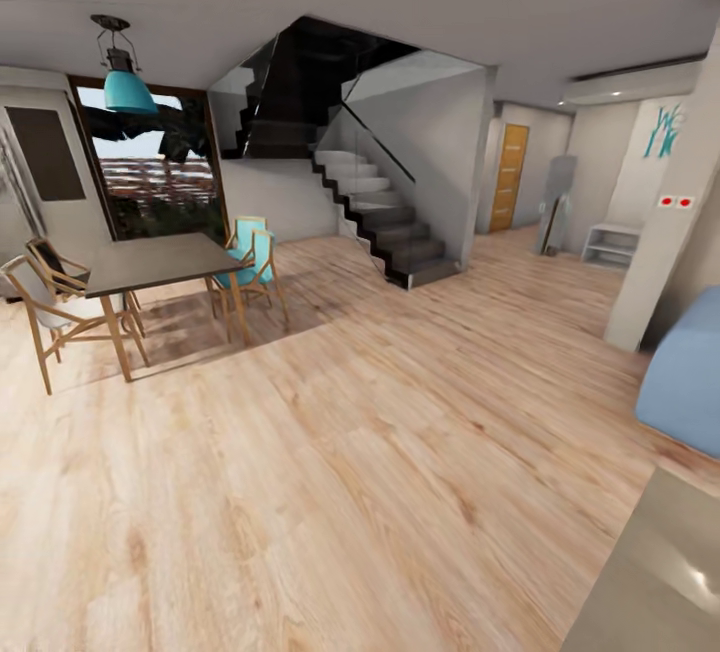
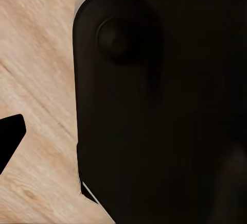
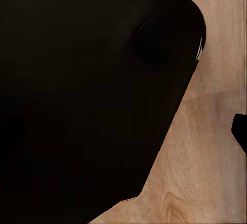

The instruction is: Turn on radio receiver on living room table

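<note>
Head view looks across plank floor [image 1: 350, 452]; a glossy surface [image 1: 660, 582] corner sits near, radio unfound. Either end effector's grip: cannot tell. Nearly everything remains.

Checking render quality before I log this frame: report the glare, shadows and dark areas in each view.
Head view: white glare patch on the glossy table corner, soft shadows under the dining table and chairs, bright window beside the black upper staircase. Both wrist views: a near-black rounded robot body without detail, above evenly lit wood floor.
</note>
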